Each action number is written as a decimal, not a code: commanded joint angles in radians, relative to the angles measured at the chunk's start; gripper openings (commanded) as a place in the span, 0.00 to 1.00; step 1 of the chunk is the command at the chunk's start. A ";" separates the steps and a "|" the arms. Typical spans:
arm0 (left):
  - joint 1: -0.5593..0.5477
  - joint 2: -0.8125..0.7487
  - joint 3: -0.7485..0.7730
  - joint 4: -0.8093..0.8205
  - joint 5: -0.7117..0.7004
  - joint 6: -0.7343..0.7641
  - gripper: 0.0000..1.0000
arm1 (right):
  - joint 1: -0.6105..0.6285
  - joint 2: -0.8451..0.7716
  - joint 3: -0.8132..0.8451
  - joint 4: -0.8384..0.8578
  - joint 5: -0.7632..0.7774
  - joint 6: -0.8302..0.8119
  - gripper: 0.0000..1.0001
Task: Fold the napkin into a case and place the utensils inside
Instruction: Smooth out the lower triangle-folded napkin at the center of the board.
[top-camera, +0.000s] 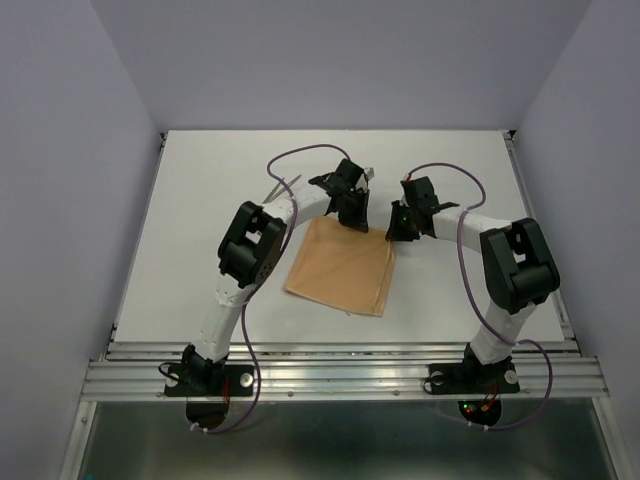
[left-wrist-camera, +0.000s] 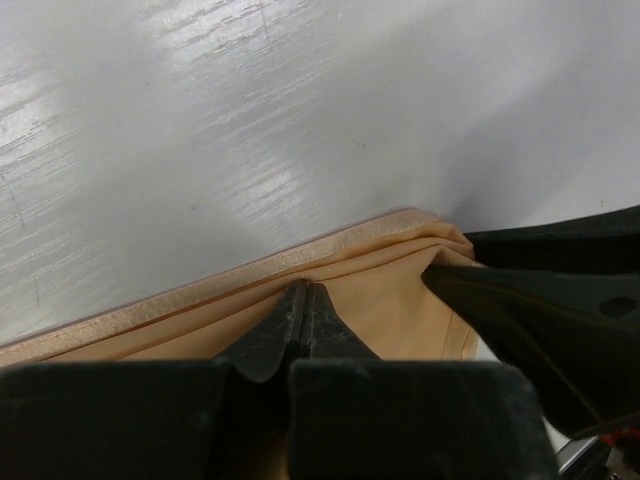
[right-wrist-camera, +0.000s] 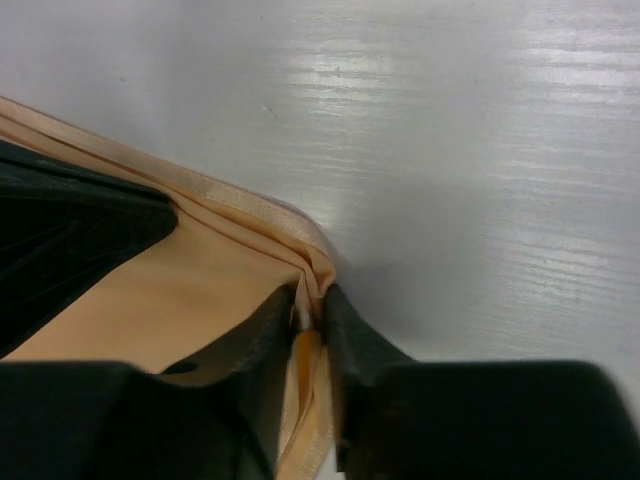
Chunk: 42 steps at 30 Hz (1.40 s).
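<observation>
The peach-orange napkin lies flat on the white table as a rough square. No case is in view. My left gripper is at the napkin's far edge. In the left wrist view its jaws are pressed together on puckered cloth just behind the hem. My right gripper is at the far right corner. There its jaws pinch a bunched fold of cloth. A thin pale sliver lies by the left forearm. I cannot tell whether it is the utensils.
Grey walls close in the table on three sides. A ridged metal rail runs along the near edge and carries both arm bases. Purple cables loop over both arms. The two grippers stand close together, and the right one shows as a black shape in the left wrist view.
</observation>
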 joint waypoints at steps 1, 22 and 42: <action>0.004 -0.002 0.021 0.010 -0.006 0.000 0.00 | -0.003 0.001 0.007 0.034 -0.015 0.013 0.34; 0.101 -0.137 -0.117 0.042 -0.059 0.018 0.00 | -0.013 -0.019 -0.044 0.035 0.033 0.040 0.53; 0.254 -0.425 -0.385 0.051 -0.254 -0.040 0.52 | -0.013 -0.001 0.022 0.052 -0.026 0.062 0.55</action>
